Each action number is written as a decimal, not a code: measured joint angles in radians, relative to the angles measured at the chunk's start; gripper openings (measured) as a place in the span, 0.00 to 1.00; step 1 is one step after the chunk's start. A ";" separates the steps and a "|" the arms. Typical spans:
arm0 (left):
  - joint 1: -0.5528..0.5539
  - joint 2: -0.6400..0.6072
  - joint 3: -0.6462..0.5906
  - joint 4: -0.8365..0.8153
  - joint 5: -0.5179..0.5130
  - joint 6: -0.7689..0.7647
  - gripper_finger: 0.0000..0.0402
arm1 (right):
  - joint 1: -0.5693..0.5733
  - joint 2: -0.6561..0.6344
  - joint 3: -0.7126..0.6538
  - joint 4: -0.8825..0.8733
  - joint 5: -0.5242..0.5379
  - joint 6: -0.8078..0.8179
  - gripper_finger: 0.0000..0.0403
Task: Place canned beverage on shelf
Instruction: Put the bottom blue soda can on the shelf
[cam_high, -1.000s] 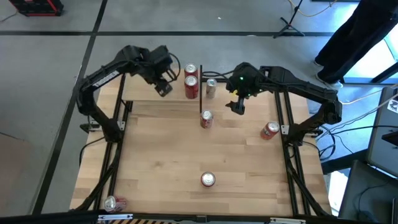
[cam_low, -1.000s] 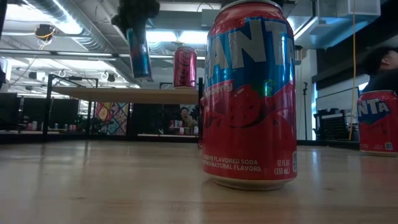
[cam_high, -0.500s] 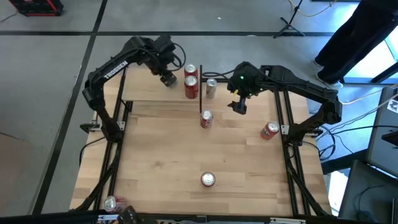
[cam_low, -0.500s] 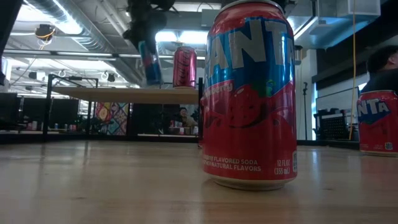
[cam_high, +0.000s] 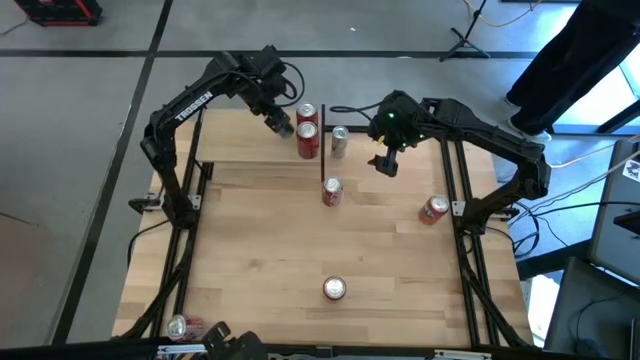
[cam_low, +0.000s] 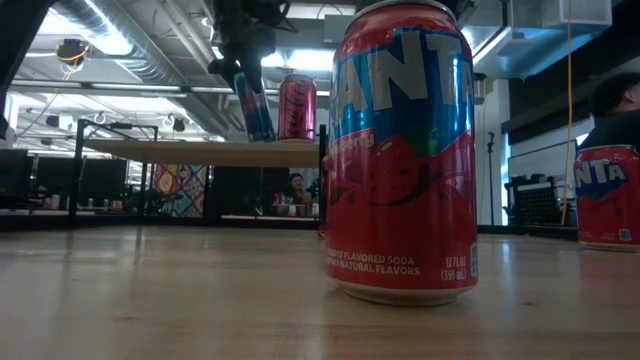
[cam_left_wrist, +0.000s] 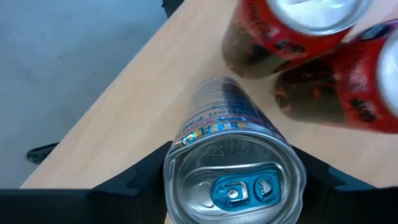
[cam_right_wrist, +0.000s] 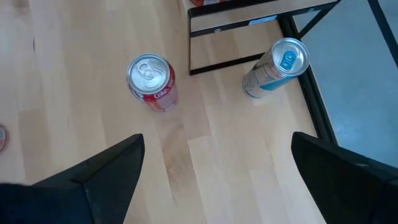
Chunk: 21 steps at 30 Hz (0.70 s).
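In the upper middle of the high view the left claw (cam_high: 281, 123) is clamped on a silver and blue can (cam_left_wrist: 233, 171), holding it tilted just above the shelf (cam_high: 225, 135) beside two red cans (cam_high: 308, 128) that stand on the board (its base seems close to the wood, contact unclear). The right claw (cam_high: 386, 163) hangs spread wide and empty over the table (cam_high: 300, 240) right of centre, above a red can (cam_right_wrist: 151, 79) and a silver can (cam_right_wrist: 278, 66)
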 joint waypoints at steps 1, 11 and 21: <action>0.000 0.000 0.000 -0.001 0.006 0.000 0.56 | 0.000 0.000 0.000 0.000 0.000 -0.003 0.98; 0.000 0.003 0.000 -0.001 0.005 -0.004 0.57 | 0.000 0.000 0.000 0.001 0.000 -0.023 0.98; -0.002 0.004 -0.001 0.001 0.005 -0.004 0.57 | 0.001 0.000 0.000 0.001 0.002 -0.023 0.98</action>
